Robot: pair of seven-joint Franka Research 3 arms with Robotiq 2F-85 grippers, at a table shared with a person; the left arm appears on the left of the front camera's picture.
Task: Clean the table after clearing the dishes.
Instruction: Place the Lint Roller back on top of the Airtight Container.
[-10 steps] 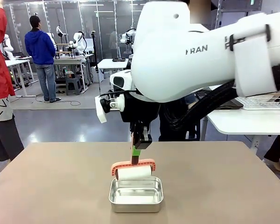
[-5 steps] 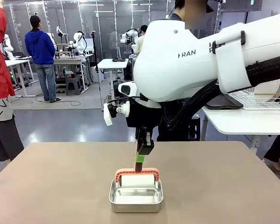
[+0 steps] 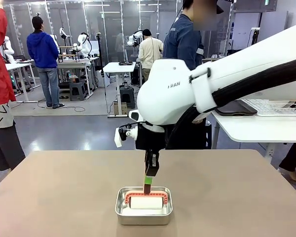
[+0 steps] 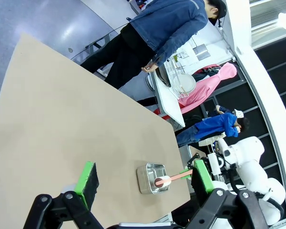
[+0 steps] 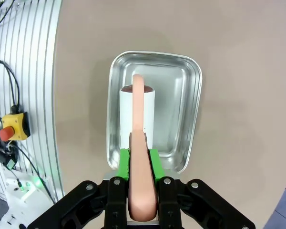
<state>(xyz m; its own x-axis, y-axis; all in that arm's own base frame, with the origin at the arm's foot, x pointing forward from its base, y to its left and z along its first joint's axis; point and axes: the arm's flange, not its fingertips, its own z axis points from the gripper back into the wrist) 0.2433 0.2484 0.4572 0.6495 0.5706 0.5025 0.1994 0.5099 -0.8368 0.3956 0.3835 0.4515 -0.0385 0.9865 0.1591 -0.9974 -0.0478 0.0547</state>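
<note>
Lint roller lowered into the steel pan on the beige bench

The bench [image 3: 59, 192] carries a small steel pan [image 3: 143, 212] near its robot-side edge, about mid-width; inside the pan lies the white roll of a lint roller [image 3: 146, 202] with a salmon-pink frame; above the pan the right gripper [image 3: 148, 180] is clamped on the roller's handle, green pads on either side; the left gripper [image 4: 143, 179] hangs high over the bench, wide and empty; beyond the pan, across the bench, a person [image 3: 185, 44] in a blue jacket stands.
</note>
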